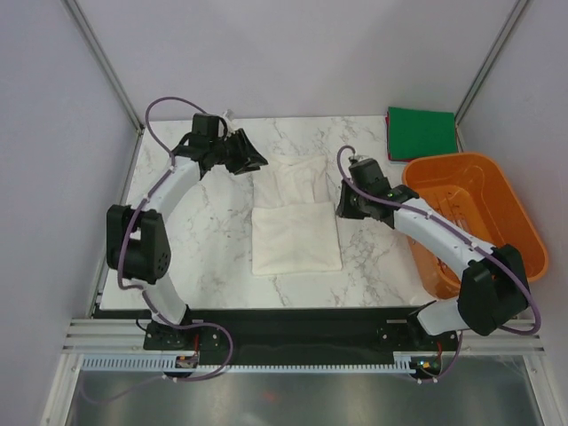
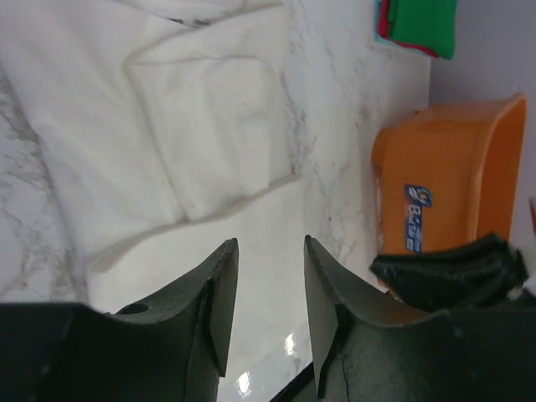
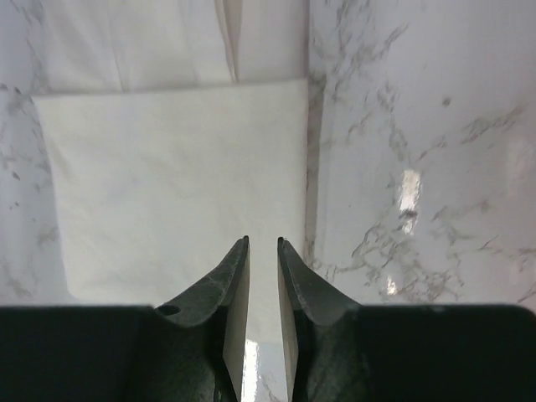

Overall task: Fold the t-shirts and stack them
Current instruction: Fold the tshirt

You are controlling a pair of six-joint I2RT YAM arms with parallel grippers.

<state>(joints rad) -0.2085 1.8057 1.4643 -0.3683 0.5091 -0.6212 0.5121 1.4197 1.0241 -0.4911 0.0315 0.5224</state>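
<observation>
Right gripper (image 3: 263, 241), jaws narrowly parted and holding nothing, hovers over the folded white t-shirt (image 3: 176, 184). Left gripper (image 2: 270, 243) open, shirt just ahead. Green t-shirt (image 1: 422, 133) lies well beyond the right gripper.

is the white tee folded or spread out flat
Folded, though maybe not finished: the white tee lies as a narrow rectangle, with a square layer doubled over its near half.
</observation>
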